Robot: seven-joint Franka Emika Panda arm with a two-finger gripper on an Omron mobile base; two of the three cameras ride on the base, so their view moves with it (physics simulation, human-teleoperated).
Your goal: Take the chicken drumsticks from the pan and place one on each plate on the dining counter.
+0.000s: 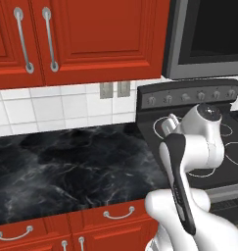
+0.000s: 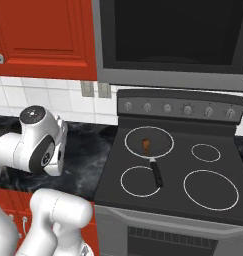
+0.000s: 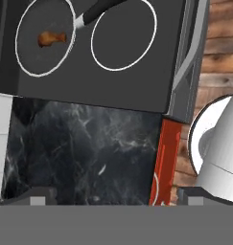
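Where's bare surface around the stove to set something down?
Free: black marble worktop left of the stove, between the tile backsplash and the red drawers; three burner rings, e.g. front right. Taken: back-left ring, under the pan holding a drumstick.

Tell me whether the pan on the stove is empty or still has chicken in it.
Not empty: one chicken drumstick lies inside the pan on the stove's rear left burner.
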